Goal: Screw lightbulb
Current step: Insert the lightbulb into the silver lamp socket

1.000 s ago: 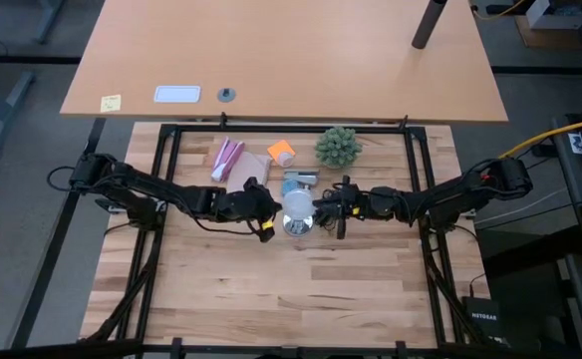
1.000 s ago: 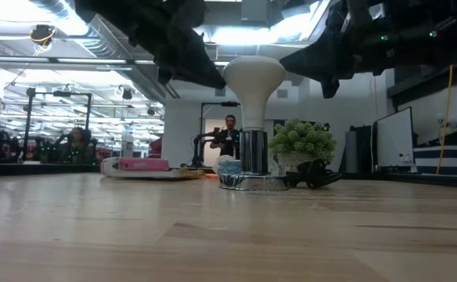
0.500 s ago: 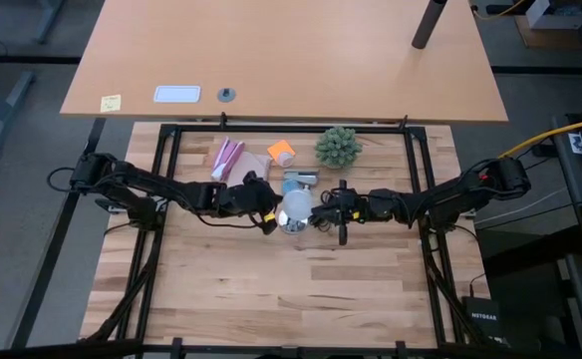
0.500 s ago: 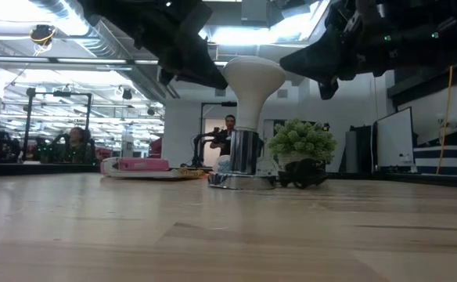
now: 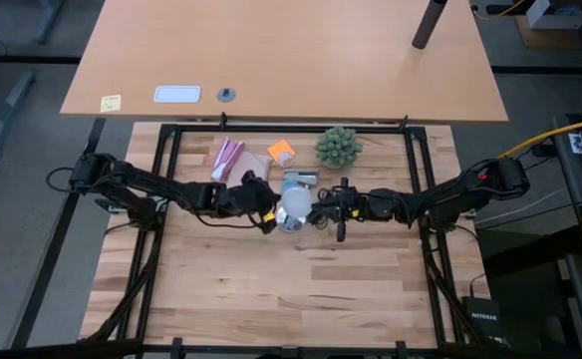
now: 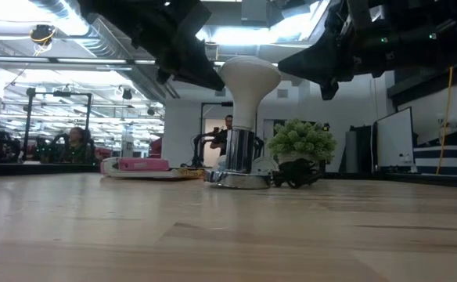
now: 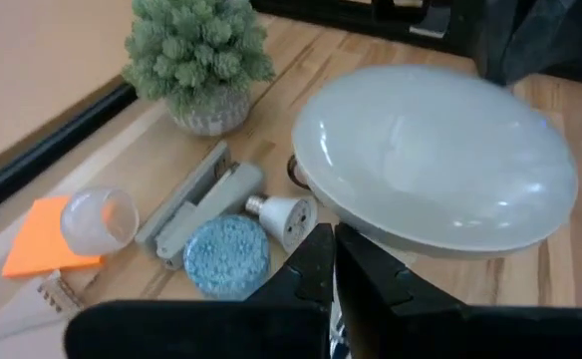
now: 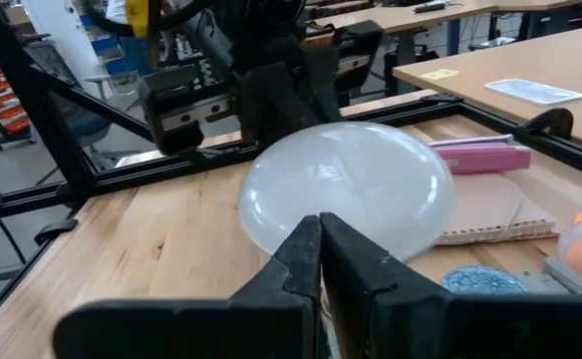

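Observation:
The lightbulb (image 5: 292,208), a frosted white globe on a narrower neck, stands in the shiny silver socket (image 6: 236,163). The socket rests on the wooden table at mid-depth. My left gripper (image 5: 271,212) is shut against the globe's left side. My right gripper (image 5: 315,211) is shut against its right side. In the low view both come in from above, the left gripper (image 6: 217,81) on one side of the white globe (image 6: 250,74) and the right gripper (image 6: 284,69) on the other. My left gripper sets its shut fingertips (image 7: 323,261) against the globe's lower left edge (image 7: 371,231), slanting down from the table's left. My right gripper sets its shut fingertips (image 8: 316,239) against the globe's right side (image 8: 346,204), coming level from the table's right. The bulb stands between them with its neck in the socket.
A green spiky plant (image 5: 338,147) stands behind the bulb to the right. A grey stapler-like tool (image 7: 196,199), a blue disc (image 7: 227,256), a small loose bulb (image 7: 283,217), an orange block (image 5: 281,152) and a pink pack (image 5: 227,158) lie behind it. The near half of the table (image 5: 301,289) is bare wood.
The bulb and its socket have slid a little toward the table's left edge, leaning briefly on the way and standing nearly upright again now. Both grippers have stayed shut at the globe's sides.

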Controlling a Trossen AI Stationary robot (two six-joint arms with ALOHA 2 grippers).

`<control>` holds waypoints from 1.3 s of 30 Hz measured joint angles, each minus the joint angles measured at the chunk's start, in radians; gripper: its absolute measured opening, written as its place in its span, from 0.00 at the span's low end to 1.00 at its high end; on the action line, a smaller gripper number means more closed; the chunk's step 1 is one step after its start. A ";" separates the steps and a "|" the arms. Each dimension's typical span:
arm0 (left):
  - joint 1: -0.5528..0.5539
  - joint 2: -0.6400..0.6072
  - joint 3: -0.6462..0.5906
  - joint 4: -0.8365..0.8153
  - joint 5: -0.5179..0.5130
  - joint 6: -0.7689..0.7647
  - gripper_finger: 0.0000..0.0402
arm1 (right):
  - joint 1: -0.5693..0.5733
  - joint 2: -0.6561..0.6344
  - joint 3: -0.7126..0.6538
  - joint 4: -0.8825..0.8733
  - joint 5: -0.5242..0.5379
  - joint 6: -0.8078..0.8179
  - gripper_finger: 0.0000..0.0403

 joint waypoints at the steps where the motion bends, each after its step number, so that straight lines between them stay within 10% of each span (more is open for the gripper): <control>1: -0.001 0.000 0.000 -0.012 0.000 -0.007 0.01 | 0.000 0.000 0.000 -0.001 0.002 0.000 0.04; 27: -0.132 -0.004 0.000 -0.130 -0.003 -0.079 0.01 | -0.009 -0.002 0.000 0.042 0.182 -0.063 0.04; 39: -0.186 -0.123 0.000 -0.214 -0.125 -0.093 0.01 | -0.138 -0.002 0.011 0.041 0.003 -0.065 0.04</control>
